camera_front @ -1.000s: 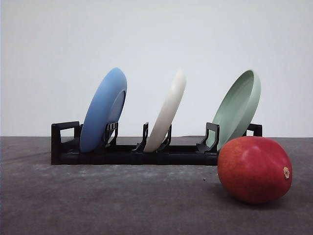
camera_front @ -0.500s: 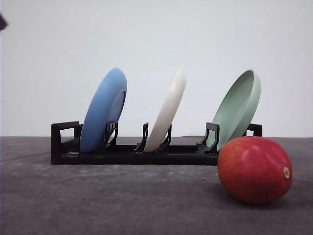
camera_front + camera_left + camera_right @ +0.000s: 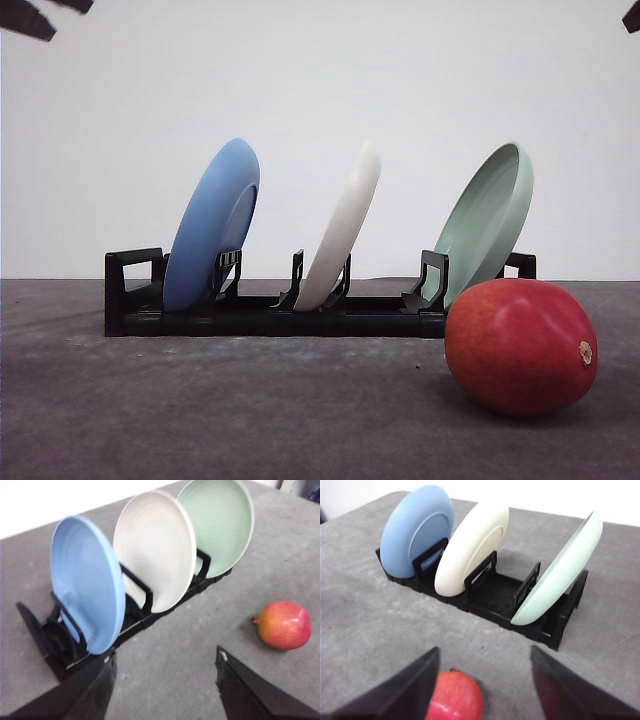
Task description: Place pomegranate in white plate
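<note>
Dark arm parts are newly seen at the front view's upper corners; an approach is judged begun. The round red pomegranate [image 3: 520, 346] lies on the grey table [image 3: 200, 420], away from the upright cream matte white plate [image 3: 342, 228]; the left gripper [image 3: 162, 680] and right gripper [image 3: 485, 680] are held apart, empty.

In the right wrist view the pomegranate [image 3: 454, 699] is cut off at six o'clock. The black rack [image 3: 260, 315] holds each plate's lower rim. Dark scraps at the front view's upper corners are perhaps arms.
</note>
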Motion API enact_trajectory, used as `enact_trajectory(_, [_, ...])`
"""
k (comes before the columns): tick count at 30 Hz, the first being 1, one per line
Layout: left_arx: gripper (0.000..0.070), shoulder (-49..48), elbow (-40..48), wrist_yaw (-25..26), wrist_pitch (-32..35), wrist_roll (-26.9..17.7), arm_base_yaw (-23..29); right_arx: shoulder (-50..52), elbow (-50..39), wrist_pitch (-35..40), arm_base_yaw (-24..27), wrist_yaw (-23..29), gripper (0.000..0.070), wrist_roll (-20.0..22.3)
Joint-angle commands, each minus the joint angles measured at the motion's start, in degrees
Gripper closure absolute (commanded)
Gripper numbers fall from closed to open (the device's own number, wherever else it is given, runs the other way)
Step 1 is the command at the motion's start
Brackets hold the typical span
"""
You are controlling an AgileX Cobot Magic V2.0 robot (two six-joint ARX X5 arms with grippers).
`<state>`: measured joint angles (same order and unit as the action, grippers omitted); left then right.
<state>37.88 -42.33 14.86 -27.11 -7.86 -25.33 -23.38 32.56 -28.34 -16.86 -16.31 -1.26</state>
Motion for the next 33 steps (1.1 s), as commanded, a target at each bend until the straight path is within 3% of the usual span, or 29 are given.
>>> enact_trajectory(1, [0.0306, 0.7, -1.1, 0.2, 1.5, -0.5, -1.0, -0.1, 0.9, 1.1, -0.3, 0.0, 0.0301, 0.6])
enact_trajectory(10, [0.0308, 9.8, -1.1, -1.5, 13.6, -0.5, -8.7, -0.1, 0.9, 1.7, -0.3, -0.2, 0.0301, -0.3])
enact_trajectory(21, [0.0307, 33.1, -2.2, -13.6, 39.1, 0.0, -18.6, -0.1, 0.9, 1.7, -0.3, -0.2, 0.0301, -0.3])
enact_trajectory(28, [0.0308, 48.2, -11.2, -22.8, 40.1, 2.7, -21.7, -0.1, 0.9, 1.7, -0.3, -0.2, 0.0301, -0.2])
enact_trajectory(33, [0.031, 56.6, -19.0, -28.7, 36.8, 6.5, -21.7, -0.1, 0.9, 1.7, -0.3, -0.1, 0.0301, -0.2])
